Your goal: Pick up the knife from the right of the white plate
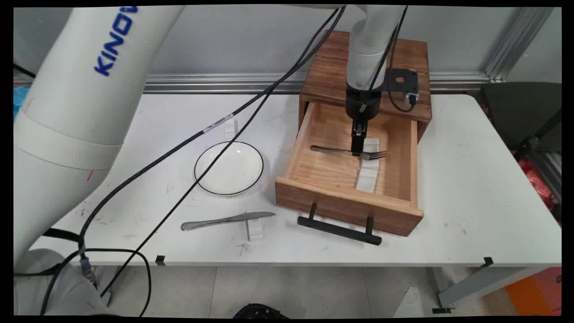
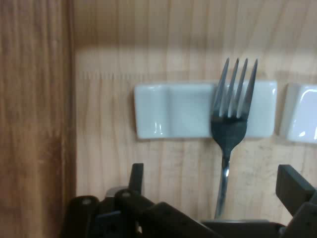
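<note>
A metal fork (image 1: pixel 334 150) lies across the floor of the open wooden drawer (image 1: pixel 305 175), its tines resting on a small white cutlery rest (image 1: pixel 372 144). My gripper (image 1: pixel 357 150) reaches straight down into the drawer over the fork's neck. In the hand view the fork (image 2: pixel 229 129) points away with its tines on the white rest (image 2: pixel 173 110). The handle runs down between the two black fingers (image 2: pixel 136 173), which stand wide apart on either side without touching it. The gripper (image 2: pixel 214 179) is open.
A second white rest (image 1: pixel 367 179) lies nearer the drawer's front, behind its black handle (image 1: pixel 339 229). The drawer's wooden cabinet (image 1: pixel 327 72) stands behind. Left of it are a white black-rimmed plate (image 1: pixel 228 167), a knife (image 1: pixel 226 220) on a rest (image 1: pixel 254 229), and another rest (image 1: pixel 229 128).
</note>
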